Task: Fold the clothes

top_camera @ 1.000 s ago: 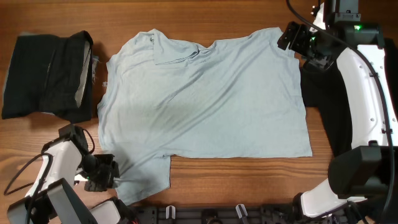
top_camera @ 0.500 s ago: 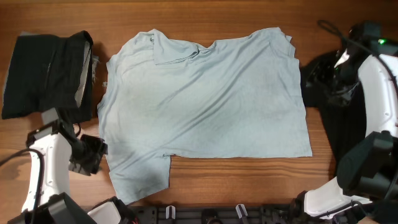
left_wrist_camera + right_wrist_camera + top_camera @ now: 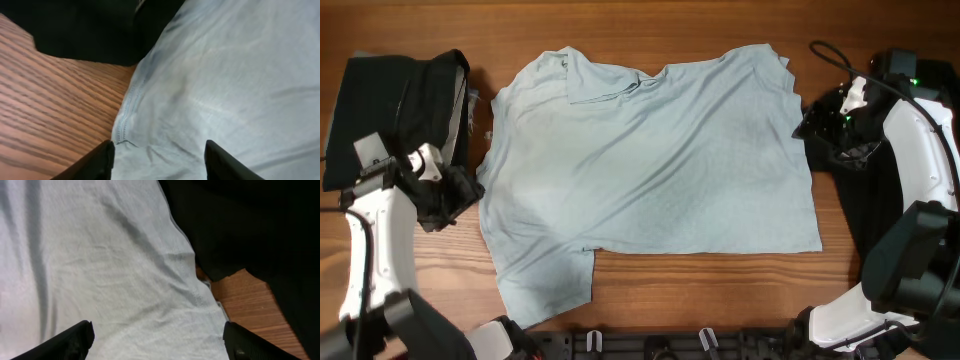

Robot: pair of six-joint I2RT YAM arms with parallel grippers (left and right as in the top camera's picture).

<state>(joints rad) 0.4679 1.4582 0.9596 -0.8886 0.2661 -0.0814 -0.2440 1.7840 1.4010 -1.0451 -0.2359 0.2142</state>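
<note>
A pale aqua-blue T-shirt (image 3: 650,160) lies spread over the middle of the wooden table, its top left folded over. My left gripper (image 3: 470,193) is open and empty at the shirt's left edge; the left wrist view shows its fingers (image 3: 160,160) above the hem of the blue shirt (image 3: 225,85). My right gripper (image 3: 805,125) is open and empty at the shirt's right edge; the right wrist view shows its fingers (image 3: 157,340) over the blue shirt (image 3: 100,265). A black shirt with grey lining (image 3: 395,120) lies folded at the left. Another black garment (image 3: 860,190) lies at the right.
Bare wood (image 3: 700,285) runs along the front below the shirt and along the back (image 3: 620,25). The black garment (image 3: 250,225) reaches close to the blue shirt's right hem, with a strip of wood (image 3: 245,300) between. A dark rail (image 3: 660,345) lines the front edge.
My left gripper has moved from the shirt's bottom-left corner up along the left edge. My right gripper has moved from the shirt's top-right corner down to the right edge.
</note>
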